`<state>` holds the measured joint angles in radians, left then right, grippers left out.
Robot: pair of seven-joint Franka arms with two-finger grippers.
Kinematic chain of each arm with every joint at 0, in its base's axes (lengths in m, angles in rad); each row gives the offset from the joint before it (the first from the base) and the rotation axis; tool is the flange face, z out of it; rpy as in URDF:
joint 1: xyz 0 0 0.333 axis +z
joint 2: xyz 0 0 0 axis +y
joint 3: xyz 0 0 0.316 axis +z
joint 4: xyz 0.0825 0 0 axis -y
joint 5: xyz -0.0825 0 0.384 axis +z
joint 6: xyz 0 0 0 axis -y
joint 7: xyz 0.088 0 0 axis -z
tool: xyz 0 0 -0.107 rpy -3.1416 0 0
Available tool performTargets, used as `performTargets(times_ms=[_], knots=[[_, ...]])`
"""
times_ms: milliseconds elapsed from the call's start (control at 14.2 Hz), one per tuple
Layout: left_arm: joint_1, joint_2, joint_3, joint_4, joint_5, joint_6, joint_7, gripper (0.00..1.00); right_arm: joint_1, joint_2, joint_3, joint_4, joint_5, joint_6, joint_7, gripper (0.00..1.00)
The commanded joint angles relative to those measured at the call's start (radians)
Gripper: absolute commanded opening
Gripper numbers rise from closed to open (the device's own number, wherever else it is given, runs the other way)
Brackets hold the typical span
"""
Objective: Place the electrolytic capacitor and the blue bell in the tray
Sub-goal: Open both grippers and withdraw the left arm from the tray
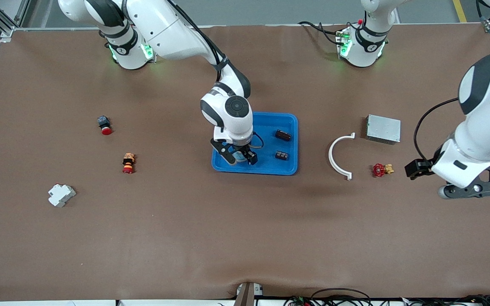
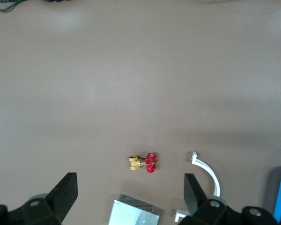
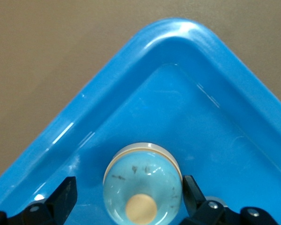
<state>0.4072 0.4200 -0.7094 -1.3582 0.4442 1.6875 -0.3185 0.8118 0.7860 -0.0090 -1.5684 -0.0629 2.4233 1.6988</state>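
Observation:
The bright blue tray (image 1: 270, 171) lies mid-table. In it a dark cylinder, the electrolytic capacitor (image 1: 283, 135), lies toward the left arm's end. The pale blue domed bell (image 3: 143, 180) sits on the tray floor in the corner nearest the front camera, toward the right arm's end (image 1: 240, 156). My right gripper (image 1: 240, 160) is low over the tray, open, a finger on each side of the bell (image 3: 129, 197) and neither pressing it. My left gripper (image 2: 131, 197) waits open and empty, in the air over the table by the left arm's end (image 1: 419, 168).
A second small black part (image 1: 281, 155) lies in the tray. A white curved bracket (image 1: 339, 156), a red-handled brass valve (image 1: 381, 170) and a grey metal box (image 1: 383, 128) lie toward the left arm's end. Two red-button switches (image 1: 104, 125) (image 1: 128, 163) and a white breaker (image 1: 61, 194) lie toward the right arm's end.

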Motion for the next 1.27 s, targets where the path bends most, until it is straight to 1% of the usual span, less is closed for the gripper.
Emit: performTargets(times_ms=[0,70,211,282,352,493,563,634,704,775,986,1127,1197], knots=[[0.004,-0.033,-0.002,0.010,-0.018,-0.026,0.035,1.00,0.015,-0.004,-0.012,0.051,-0.022,-0.065,0.024,1.00],[0.002,-0.038,-0.004,0.010,-0.019,-0.026,0.035,1.00,0.015,-0.004,-0.012,0.071,-0.022,-0.096,0.022,1.00],[-0.013,-0.098,0.013,0.008,-0.022,-0.026,0.039,1.00,0.015,-0.008,-0.012,0.102,-0.023,-0.163,0.012,1.00],[-0.039,-0.128,0.036,0.002,-0.044,-0.028,0.030,1.00,0.013,-0.013,-0.012,0.111,-0.023,-0.188,0.005,1.00],[-0.077,-0.167,0.098,-0.004,-0.091,-0.040,0.039,1.00,0.009,-0.019,-0.012,0.114,-0.025,-0.214,-0.007,1.00],[-0.184,-0.228,0.277,-0.018,-0.216,-0.084,0.062,1.00,0.000,-0.057,-0.012,0.113,-0.022,-0.289,-0.103,1.00],[-0.218,-0.254,0.339,-0.033,-0.275,-0.110,0.079,1.00,-0.006,-0.077,-0.012,0.113,-0.022,-0.340,-0.169,1.00],[-0.282,-0.286,0.416,-0.054,-0.316,-0.124,0.099,1.00,-0.023,-0.099,-0.012,0.111,-0.022,-0.389,-0.235,1.00],[-0.377,-0.326,0.527,-0.080,-0.337,-0.146,0.114,1.00,-0.042,-0.122,-0.012,0.108,-0.022,-0.447,-0.304,1.00],[-0.431,-0.358,0.580,-0.107,-0.350,-0.166,0.136,1.00,-0.063,-0.146,-0.012,0.103,-0.022,-0.489,-0.371,1.00],[-0.470,-0.423,0.614,-0.166,-0.358,-0.180,0.180,1.00,-0.149,-0.235,-0.012,0.059,-0.022,-0.556,-0.580,1.00],[-0.466,-0.455,0.614,-0.203,-0.358,-0.183,0.185,1.00,-0.222,-0.309,-0.012,0.002,-0.022,-0.556,-0.718,1.00],[-0.459,-0.460,0.613,-0.205,-0.358,-0.183,0.185,1.00,-0.255,-0.342,-0.012,-0.016,-0.022,-0.558,-0.772,1.00]])
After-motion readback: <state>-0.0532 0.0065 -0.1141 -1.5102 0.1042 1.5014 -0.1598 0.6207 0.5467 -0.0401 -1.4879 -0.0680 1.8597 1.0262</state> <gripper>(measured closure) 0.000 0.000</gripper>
